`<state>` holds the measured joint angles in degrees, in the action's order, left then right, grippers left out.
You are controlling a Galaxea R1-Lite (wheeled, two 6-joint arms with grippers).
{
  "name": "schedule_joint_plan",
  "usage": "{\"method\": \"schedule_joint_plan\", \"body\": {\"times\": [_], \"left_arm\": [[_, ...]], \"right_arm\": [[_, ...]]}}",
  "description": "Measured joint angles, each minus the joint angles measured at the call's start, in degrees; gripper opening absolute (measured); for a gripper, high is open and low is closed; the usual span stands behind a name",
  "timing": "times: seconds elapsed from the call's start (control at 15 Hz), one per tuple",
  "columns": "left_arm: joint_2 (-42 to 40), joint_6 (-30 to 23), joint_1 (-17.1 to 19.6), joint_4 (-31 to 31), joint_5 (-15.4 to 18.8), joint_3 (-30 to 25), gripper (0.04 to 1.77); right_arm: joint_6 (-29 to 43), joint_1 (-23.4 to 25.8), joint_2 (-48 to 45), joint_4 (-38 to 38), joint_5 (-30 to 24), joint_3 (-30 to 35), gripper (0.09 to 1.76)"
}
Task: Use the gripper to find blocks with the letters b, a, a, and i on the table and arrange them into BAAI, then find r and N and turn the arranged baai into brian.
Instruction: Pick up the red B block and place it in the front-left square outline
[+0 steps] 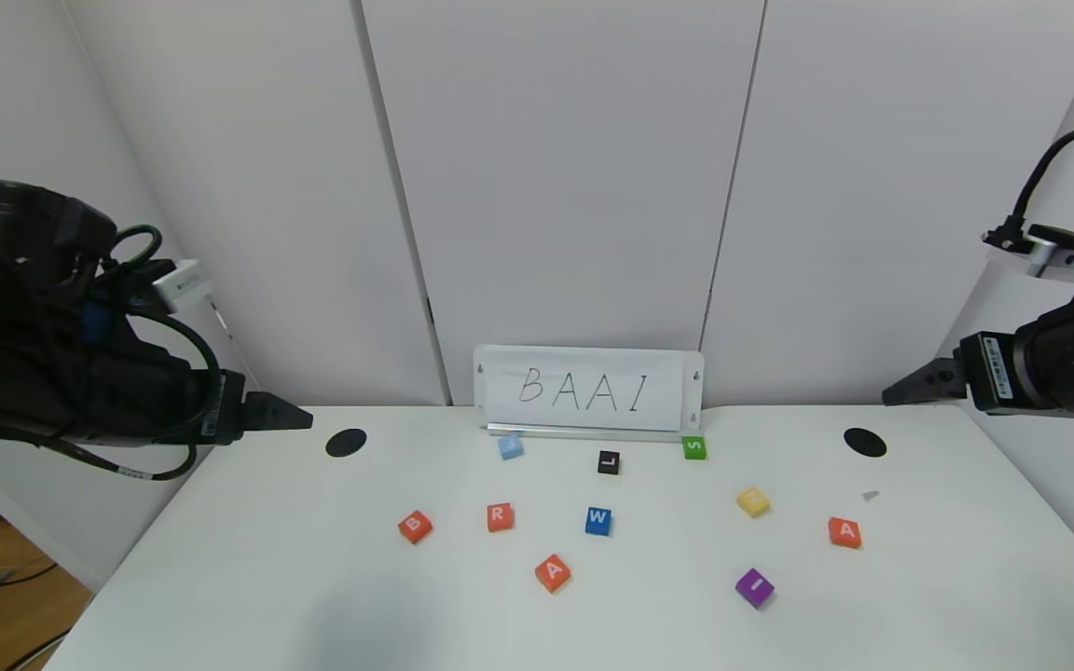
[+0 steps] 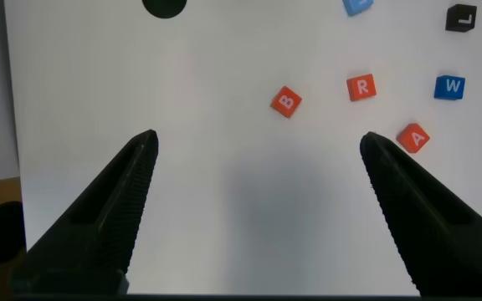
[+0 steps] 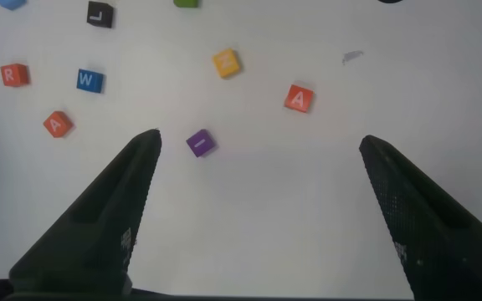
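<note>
On the white table [image 1: 313, 578] lie orange-red blocks B [image 1: 415, 527], A [image 1: 553, 572] and a second A [image 1: 844, 532], the purple I [image 1: 754, 588], the orange-red R [image 1: 500, 516] and the yellow N [image 1: 753, 501]. All lie apart from one another. My left gripper [image 1: 299, 419] hangs open and empty above the table's far left; its wrist view shows B [image 2: 285, 102], R [image 2: 361, 87] and A [image 2: 413, 137] beyond its open jaws. My right gripper [image 1: 891, 396] hangs open and empty above the far right; its wrist view shows I [image 3: 199, 143], A [image 3: 299, 99] and N [image 3: 226, 63].
A white sign reading BAAI [image 1: 588, 390] stands at the table's back edge. A light blue block [image 1: 510, 446], a black L [image 1: 608, 462], a green S [image 1: 694, 447] and a blue W [image 1: 598, 521] lie among the others. Two black holes [image 1: 346, 442] [image 1: 864, 442] sit at the back.
</note>
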<state>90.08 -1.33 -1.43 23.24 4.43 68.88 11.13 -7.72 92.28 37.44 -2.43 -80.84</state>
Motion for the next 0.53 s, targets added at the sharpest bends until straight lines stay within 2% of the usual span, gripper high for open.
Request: {"method": "schedule_joint_plan", "body": {"times": [0.13, 0.27, 0.33, 0.47, 0.53], "left_arm": [[1.49, -0.91, -1.77, -2.22, -0.13, 0.2, 1.72], [4.33, -2.96, -4.38, -5.58, -2.35, 0.15, 1.72], [6.1, -4.41, -5.81, -6.79, -4.96, 0.22, 1.72], [9.87, -10.22, -9.13, -7.86, -12.68, 0.85, 1.72], [11.43, -12.65, -10.45, -8.0, -14.82, 1.1, 1.72]], "right_arm": [[0.04, -0.07, -0.02, 0.0, 0.02, 0.07, 1.71], [0.04, -0.07, -0.02, 0.02, 0.0, 0.07, 1.71], [0.02, -0.05, -0.02, 0.0, 0.02, 0.07, 1.71], [0.02, 0.0, 0.0, 0.0, 0.02, 0.07, 1.71], [0.02, 0.01, 0.0, 0.02, 0.0, 0.07, 1.71]]}}
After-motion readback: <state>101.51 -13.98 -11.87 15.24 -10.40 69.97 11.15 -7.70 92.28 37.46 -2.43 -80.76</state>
